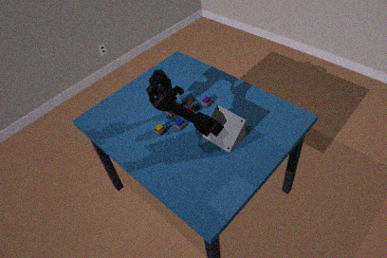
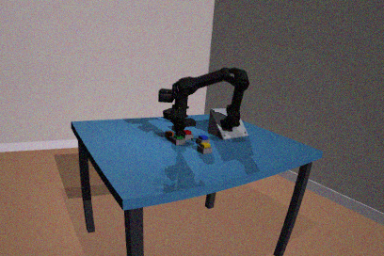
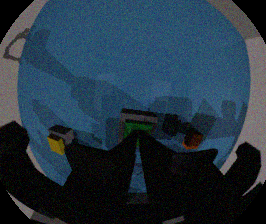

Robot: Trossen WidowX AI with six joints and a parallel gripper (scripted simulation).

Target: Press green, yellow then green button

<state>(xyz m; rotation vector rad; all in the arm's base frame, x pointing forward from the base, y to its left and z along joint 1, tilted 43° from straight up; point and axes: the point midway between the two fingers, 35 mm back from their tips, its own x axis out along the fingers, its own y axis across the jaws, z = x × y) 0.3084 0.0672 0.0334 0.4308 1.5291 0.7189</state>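
Now sitting at the middle of the cluster: small green push-button on a grey square housing (image 3: 138,121), directly beneath the closed tips. Likely springing stiffly, needing a firm straight-down push on the flat cap centre, not a grasp. Hovering just above it, fingers together and gripping nothing: black parallel-jaw gripper (image 3: 137,141). Lying off to one side, well apart: yellow button on its grey base (image 3: 59,139). Crowding the other side: small orange push-button, risking a brush. Spreading beneath everything: smooth blue table top (image 1: 142,167), reflecting arm shadows.
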